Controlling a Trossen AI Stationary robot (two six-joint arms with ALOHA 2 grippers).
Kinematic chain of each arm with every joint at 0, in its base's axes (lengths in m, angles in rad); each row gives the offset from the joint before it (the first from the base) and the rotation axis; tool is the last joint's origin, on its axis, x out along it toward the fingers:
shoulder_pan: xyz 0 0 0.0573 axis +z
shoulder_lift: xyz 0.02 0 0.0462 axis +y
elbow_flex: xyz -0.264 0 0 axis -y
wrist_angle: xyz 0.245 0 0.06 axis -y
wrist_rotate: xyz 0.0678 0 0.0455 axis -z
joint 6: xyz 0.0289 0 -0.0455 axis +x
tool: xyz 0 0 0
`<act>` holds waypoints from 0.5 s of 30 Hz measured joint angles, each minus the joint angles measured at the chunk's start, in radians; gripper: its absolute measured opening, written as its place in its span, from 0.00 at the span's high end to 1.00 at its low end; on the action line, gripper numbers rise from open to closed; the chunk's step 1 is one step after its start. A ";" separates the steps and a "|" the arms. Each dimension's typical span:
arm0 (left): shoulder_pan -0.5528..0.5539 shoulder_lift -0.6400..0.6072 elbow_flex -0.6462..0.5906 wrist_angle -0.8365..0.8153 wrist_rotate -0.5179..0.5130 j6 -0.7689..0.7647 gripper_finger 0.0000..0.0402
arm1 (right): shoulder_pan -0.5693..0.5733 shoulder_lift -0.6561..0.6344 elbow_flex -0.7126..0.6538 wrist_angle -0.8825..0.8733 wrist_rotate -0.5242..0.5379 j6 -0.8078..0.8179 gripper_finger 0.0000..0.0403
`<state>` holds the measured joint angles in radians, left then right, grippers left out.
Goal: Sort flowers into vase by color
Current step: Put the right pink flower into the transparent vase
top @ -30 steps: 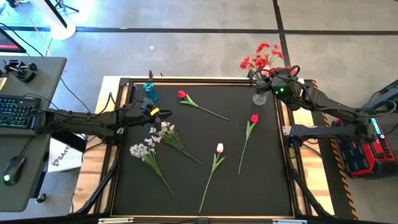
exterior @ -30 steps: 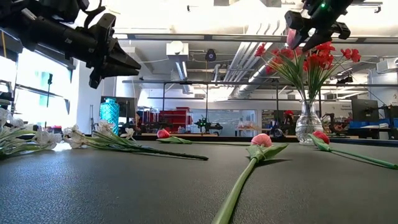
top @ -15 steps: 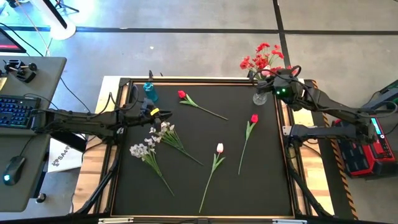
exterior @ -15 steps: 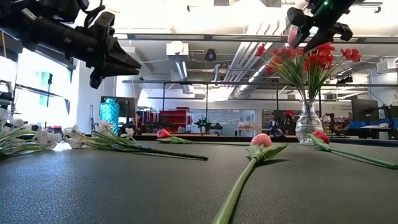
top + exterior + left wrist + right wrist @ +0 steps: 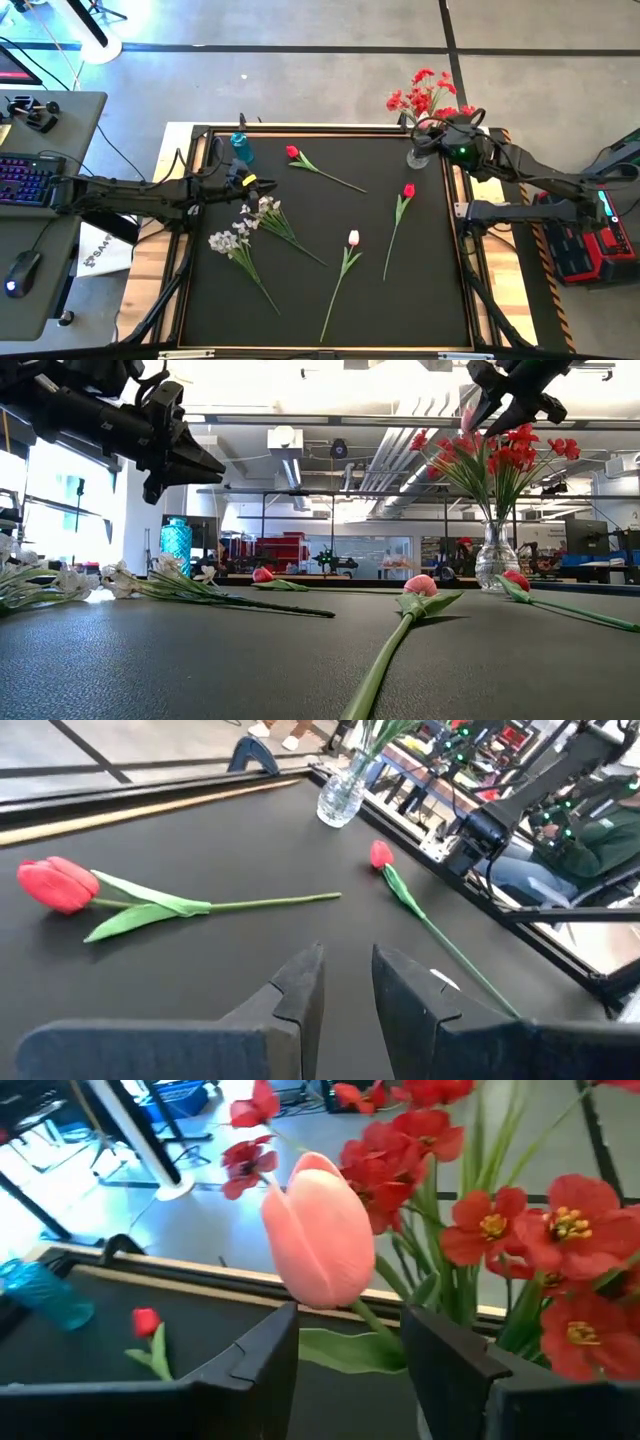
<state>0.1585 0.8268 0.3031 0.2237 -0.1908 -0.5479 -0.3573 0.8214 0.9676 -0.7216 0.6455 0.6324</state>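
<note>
Nearest the low camera, a pale pink tulip [image 5: 420,586] is lying on the black table [image 5: 300,300], with a red bud [image 5: 408,190] beside it and two white blossom sprays [image 5: 245,228] resting toward the left side; a second red bud [image 5: 293,152] is lying farther back, near a blue vase [image 5: 241,148] that is holding nothing. Above the white sprays, the left gripper [image 5: 262,183] is hovering with its fingers [image 5: 300,990] nearly together and pinching nothing. At the far right corner, the right gripper [image 5: 440,132] is poised over the clear glass vase [image 5: 419,156] already holding red sprays [image 5: 422,92], its fingers [image 5: 268,1350] open and backing away from a pink tulip [image 5: 318,1246] now standing in it. By this judgement the sorting is in its early part: red sprays are placed, five flowers are waiting on the table
</note>
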 joint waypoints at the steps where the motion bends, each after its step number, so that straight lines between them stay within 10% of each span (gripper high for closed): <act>1: 0.000 0.000 0.000 -0.001 0.003 0.000 0.82 | 0.005 -0.006 0.000 0.000 0.000 0.005 0.59; 15: -0.002 0.000 0.000 -0.029 0.025 0.000 0.82 | 0.007 -0.058 0.000 0.000 -0.032 0.018 0.59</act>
<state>0.1562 0.8268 0.3031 0.1943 -0.1661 -0.5483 -0.3504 0.7634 0.9676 -0.7216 0.6131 0.6508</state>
